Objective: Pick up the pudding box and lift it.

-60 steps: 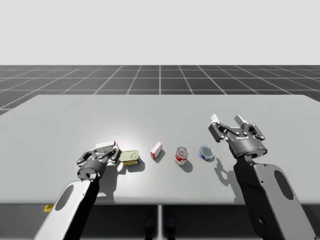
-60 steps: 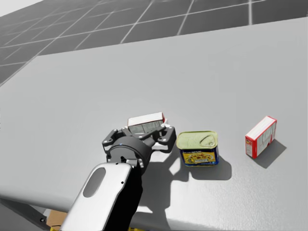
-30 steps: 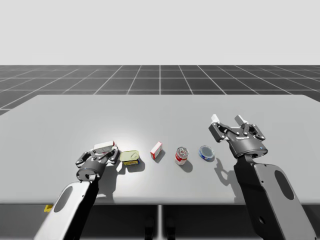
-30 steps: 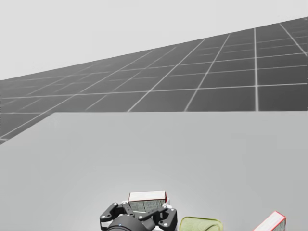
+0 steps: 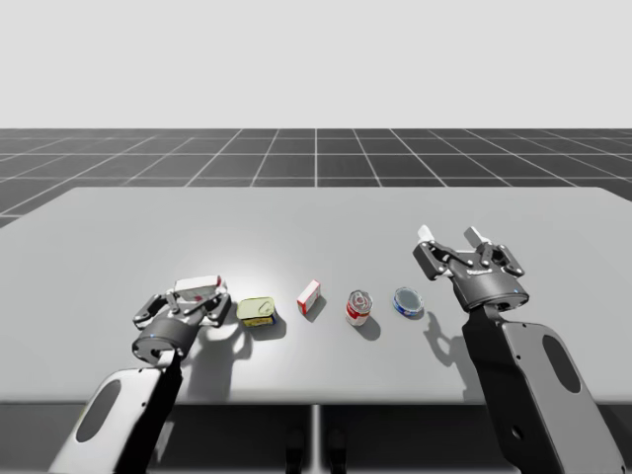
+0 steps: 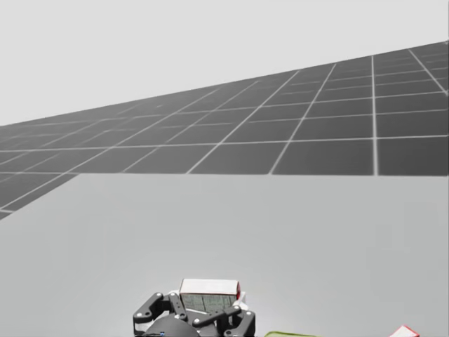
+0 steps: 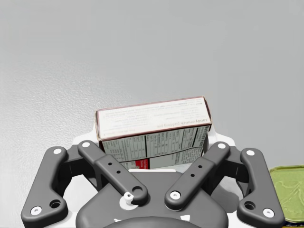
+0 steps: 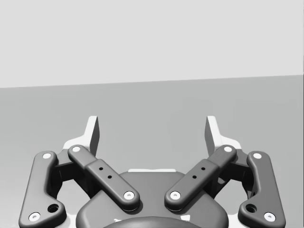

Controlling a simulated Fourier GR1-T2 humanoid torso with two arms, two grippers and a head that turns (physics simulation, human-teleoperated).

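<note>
The pudding box [image 5: 197,287], white with red edges and small print, sits between the fingers of my left gripper [image 5: 195,298] at the table's front left. My left gripper is shut on the pudding box. In the left wrist view the pudding box [image 7: 153,124] lies crosswise in my left gripper [image 7: 154,143], with a finger pressing on each end. The head view has the pudding box [image 6: 208,291] and my left gripper [image 6: 208,306] at its lower edge. My right gripper [image 5: 453,238] hovers open over the right side of the table, and nothing is between its fingers [image 8: 91,133].
Right of the held box a row of things stands on the grey table [image 5: 316,227]: a green-topped rectangular tin [image 5: 257,311], a small red and white box [image 5: 309,294], a red and white can [image 5: 357,307] and a flat blue round can [image 5: 407,301]. The tin [image 7: 288,189] is close beside my left gripper.
My head has turned upward, so the head view now takes in the far floor. My left gripper has carried the pudding box leftward, away from the tin. The right arm has not moved.
</note>
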